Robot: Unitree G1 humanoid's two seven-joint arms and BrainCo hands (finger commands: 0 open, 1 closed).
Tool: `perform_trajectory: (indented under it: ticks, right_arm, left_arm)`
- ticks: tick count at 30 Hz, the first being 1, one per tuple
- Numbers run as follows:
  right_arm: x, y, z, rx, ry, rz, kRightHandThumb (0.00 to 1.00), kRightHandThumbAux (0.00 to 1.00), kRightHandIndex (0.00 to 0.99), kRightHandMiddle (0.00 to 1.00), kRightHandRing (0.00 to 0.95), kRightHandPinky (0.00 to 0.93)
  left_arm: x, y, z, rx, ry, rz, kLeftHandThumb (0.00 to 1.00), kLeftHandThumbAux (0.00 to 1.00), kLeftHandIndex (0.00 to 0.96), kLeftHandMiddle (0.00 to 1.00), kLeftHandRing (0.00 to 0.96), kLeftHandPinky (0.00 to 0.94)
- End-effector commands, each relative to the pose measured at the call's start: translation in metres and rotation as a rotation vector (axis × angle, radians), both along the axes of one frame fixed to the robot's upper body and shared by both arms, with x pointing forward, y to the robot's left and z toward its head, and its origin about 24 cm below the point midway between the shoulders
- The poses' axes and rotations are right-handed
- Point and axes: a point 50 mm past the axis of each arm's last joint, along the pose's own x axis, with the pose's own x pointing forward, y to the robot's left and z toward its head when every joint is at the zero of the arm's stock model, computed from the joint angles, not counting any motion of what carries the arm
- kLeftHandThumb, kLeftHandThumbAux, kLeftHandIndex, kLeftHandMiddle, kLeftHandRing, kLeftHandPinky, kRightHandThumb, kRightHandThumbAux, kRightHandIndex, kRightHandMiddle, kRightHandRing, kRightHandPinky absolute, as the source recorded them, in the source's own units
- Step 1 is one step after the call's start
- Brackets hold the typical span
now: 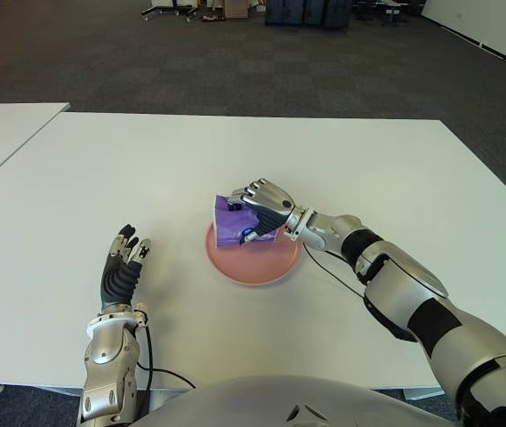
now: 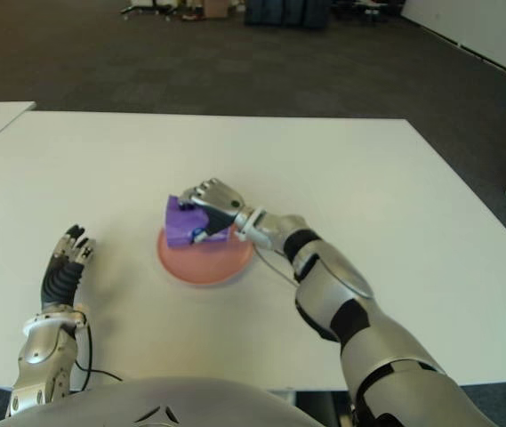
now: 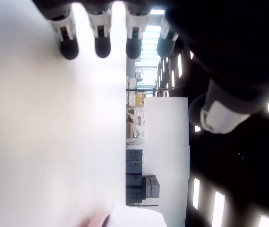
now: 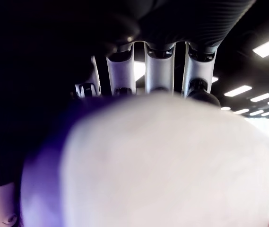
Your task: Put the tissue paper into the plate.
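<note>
- Left eye view: right hand (image 1: 266, 206) over the far rim of the pink plate (image 1: 261, 267), near the middle of the white table (image 1: 146, 169).
- Fingers (image 4: 159, 71) curled around the purple tissue paper (image 1: 235, 222); pack held tilted, lower end at or just above the plate's surface, contact impossible to tell.
- Left hand (image 1: 121, 267) idle near the table's front edge, left of the plate, fingers straight and holding nothing.
- Step in hand, by judgement: placing, nearly complete.
- Next move likely calls for lowering slightly, opening the fingers, then lifting clear without dragging the pack off the rim.
</note>
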Motion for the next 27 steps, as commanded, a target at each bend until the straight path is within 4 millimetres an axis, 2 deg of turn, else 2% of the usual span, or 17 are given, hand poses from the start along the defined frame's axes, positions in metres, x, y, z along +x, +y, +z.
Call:
perform_trajectory:
  ticks: [1, 14, 22, 27]
  right_arm:
    - [-0.0003, -0.0093, -0.0091, -0.059, 0.052, -0.033, 0.857, 0.674, 0.404, 0.537, 0.856, 0.836]
    - [0.0005, -0.0099, -0.0088, -0.059, 0.111, -0.042, 0.857, 0.674, 0.403, 0.538, 0.858, 0.834]
    - [0.0004, -0.0095, -0.0079, -0.064, 0.163, -0.030, 0.856, 0.674, 0.405, 0.539, 0.873, 0.864]
    - [0.0011, -0.0082, -0.0033, -0.072, 0.275, 0.007, 0.851, 0.672, 0.415, 0.547, 0.817, 0.793]
  left_arm:
    - [-0.0023, 0.0014, -0.0021, 0.005, 0.007, 0.008, 0.001, 0.540, 0.000, 0.000, 0.000, 0.017]
    - [-0.0028, 0.0061, -0.0022, 0.015, 0.019, 0.013, 0.005, 0.536, 0.000, 0.000, 0.000, 0.014]
    - [-0.0018, 0.0078, -0.0019, 0.012, 0.017, 0.017, 0.007, 0.535, 0.000, 0.000, 0.000, 0.035]
    - [-0.0016, 0.0088, -0.0018, 0.004, 0.013, 0.019, 0.010, 0.527, 0.000, 0.000, 0.000, 0.028]
